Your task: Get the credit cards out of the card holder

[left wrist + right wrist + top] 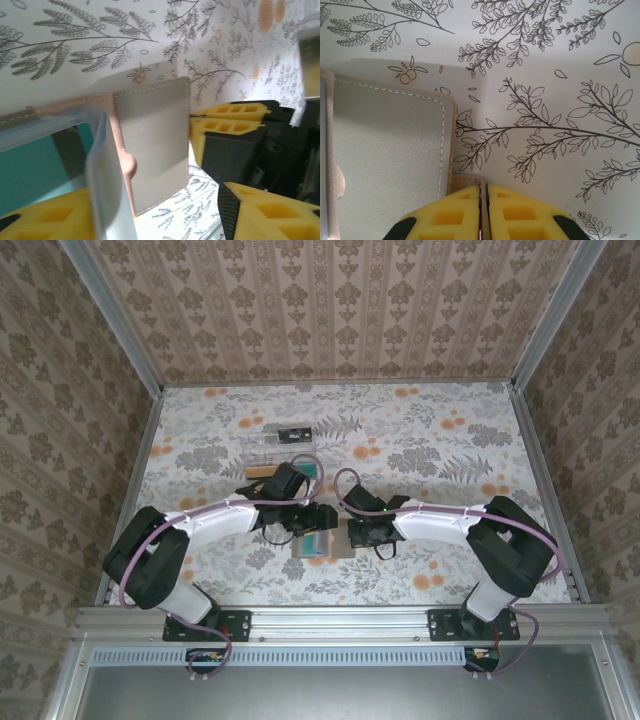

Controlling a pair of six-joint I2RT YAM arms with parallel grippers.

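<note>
The card holder (318, 546) lies open on the flowered table between the two arms. Its pale grey inner panel (155, 150) has a taupe edge. A teal credit card (35, 170) sits in its left pocket behind a grey-blue flap (102, 190). My left gripper (160, 220) is open, its yellow fingers wide apart over the holder, the left finger beside the flap. My right gripper (483, 210) is shut on the holder's taupe right edge (467, 180). It appears in the left wrist view as yellow fingers (230, 117) pinching that edge.
A clear plastic tray (280, 437) with a dark item stands behind the arms. A yellow-orange card (258, 470) lies just in front of the tray, and a teal piece (311, 468) lies to its right. Patterned walls with metal posts (540, 455) enclose the table.
</note>
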